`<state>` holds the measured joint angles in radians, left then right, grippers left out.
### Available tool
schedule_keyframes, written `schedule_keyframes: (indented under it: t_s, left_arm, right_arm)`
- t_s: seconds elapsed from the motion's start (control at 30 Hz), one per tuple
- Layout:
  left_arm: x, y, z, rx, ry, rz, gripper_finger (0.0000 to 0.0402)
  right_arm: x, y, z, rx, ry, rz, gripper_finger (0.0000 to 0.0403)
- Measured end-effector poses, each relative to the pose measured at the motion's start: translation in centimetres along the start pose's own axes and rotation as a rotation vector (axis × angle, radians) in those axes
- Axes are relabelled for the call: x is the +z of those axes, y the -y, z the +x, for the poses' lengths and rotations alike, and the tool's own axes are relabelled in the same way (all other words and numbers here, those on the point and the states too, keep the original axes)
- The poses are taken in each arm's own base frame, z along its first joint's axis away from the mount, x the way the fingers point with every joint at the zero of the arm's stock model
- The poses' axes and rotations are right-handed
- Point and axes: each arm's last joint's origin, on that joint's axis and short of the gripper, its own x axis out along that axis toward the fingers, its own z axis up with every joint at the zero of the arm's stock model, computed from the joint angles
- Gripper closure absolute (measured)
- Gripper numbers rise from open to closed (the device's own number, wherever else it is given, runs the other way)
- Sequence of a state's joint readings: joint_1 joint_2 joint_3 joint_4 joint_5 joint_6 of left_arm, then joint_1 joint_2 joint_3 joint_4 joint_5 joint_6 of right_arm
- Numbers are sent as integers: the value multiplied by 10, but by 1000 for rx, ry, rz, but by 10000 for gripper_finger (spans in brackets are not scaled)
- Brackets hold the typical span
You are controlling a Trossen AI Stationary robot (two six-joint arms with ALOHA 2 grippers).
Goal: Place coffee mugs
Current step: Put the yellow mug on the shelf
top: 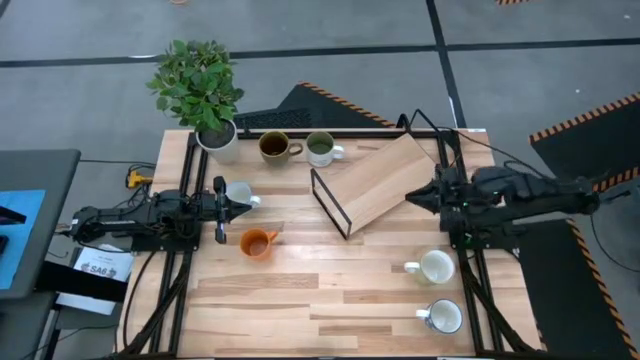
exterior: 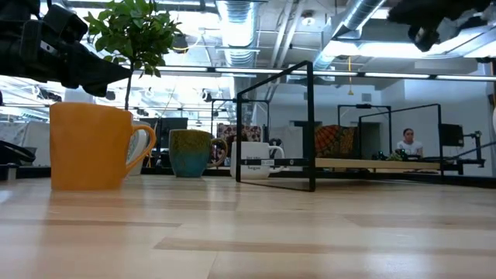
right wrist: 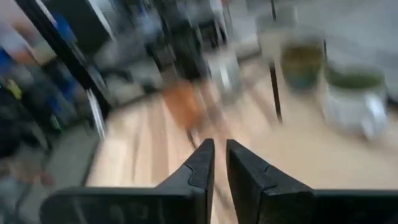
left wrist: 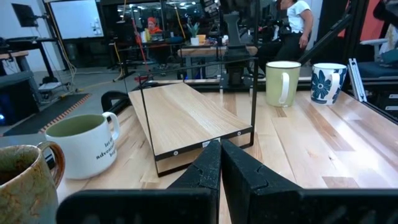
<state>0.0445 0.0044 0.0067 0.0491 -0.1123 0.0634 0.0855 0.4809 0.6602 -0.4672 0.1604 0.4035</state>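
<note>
So I've got six mugs scattered around the counter (top: 340,290) and a tilted wooden rack (top: 375,182) in the middle that I reckon they're meant for. None of them sit on it yet.

Where they are: brown mug (top: 274,146) and the pale one with green inside (top: 321,148) at the far edge beside the potted plant (top: 200,90), orange mug (top: 257,242) and a white mug (top: 240,192) on my left side, cream mug (top: 436,267) and the blue-patterned mug (top: 443,317) near my right.

My right gripper (top: 412,198) hovers at the rack's right edge, fingers only a narrow slit apart, nothing between them. My left gripper (top: 254,202) is pinched fully closed and empty, tip right by the white mug.

Best way to do this, I think: go for the cream mug, open wider first, then come down over the rim so one finger goes inside the wall, and keep clear of the rack's wire frame.
</note>
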Motion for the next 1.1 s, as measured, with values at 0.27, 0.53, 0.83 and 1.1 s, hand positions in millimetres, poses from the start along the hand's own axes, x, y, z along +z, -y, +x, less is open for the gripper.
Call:
schedule_keyframes:
  t_s: [0.27,0.53,0.83,1.1]
  left_arm:
    - [0,0,0,0,0,0,401]
    - [0,0,0,0,-1,0,401]
    - [0,0,0,0,-1,0,402]
    - [0,0,0,0,0,0,402]
  right_arm:
    - [21,-25,10,-111,-528,239,263]
    - [10,-53,19,-267,-1011,513,239]
    - [-25,-79,4,-679,-1208,526,244]
    - [-47,-101,13,-763,-1134,447,244]
